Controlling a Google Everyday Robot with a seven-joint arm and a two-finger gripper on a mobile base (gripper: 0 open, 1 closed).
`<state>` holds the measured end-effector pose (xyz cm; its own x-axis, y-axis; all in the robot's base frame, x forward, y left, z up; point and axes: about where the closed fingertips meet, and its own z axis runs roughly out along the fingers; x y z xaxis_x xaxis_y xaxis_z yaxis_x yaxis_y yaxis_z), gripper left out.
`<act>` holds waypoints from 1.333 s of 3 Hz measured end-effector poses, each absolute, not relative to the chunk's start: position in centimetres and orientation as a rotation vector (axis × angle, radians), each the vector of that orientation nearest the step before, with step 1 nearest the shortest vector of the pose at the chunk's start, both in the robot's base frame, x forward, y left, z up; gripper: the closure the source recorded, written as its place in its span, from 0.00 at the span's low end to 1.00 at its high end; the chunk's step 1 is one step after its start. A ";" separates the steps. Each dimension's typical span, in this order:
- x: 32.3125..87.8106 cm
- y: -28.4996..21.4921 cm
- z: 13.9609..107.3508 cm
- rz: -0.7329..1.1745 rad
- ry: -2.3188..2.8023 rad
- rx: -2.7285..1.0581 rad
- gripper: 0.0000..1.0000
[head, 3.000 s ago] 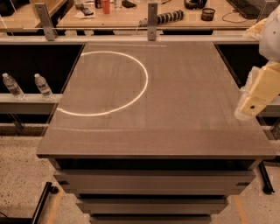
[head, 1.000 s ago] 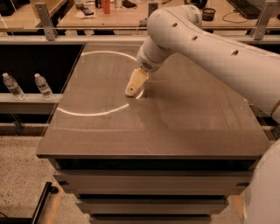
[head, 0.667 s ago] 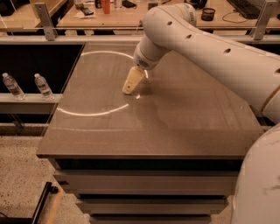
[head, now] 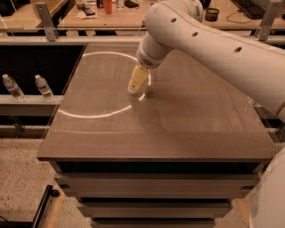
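My white arm reaches from the right across the brown table (head: 187, 116). Its gripper (head: 133, 87), with cream-coloured fingers pointing down and to the left, hangs just above the table top near the right side of a bright ring of light (head: 104, 84) that lies on the surface. Nothing is held between the fingers, and no object lies close to them. The fingers are wide open.
Two water bottles (head: 12, 87) (head: 44, 88) stand on a low ledge to the left of the table. Behind the table runs a workbench (head: 111, 13) with a red cup, tools and cables. Metal posts (head: 44, 15) stand along the rail at the back.
The arm has swung in from the table's right edge to the middle. The gripper has come down towards the ring of light.
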<state>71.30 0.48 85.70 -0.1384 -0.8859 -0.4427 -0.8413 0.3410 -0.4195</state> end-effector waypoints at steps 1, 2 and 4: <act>71.3 0.5 85.6 -0.092 1.981 -1.507 0.00; 71.0 0.6 86.2 -0.111 1.977 -1.540 0.00; 69.4 -0.1 88.7 -0.182 1.955 -1.566 0.00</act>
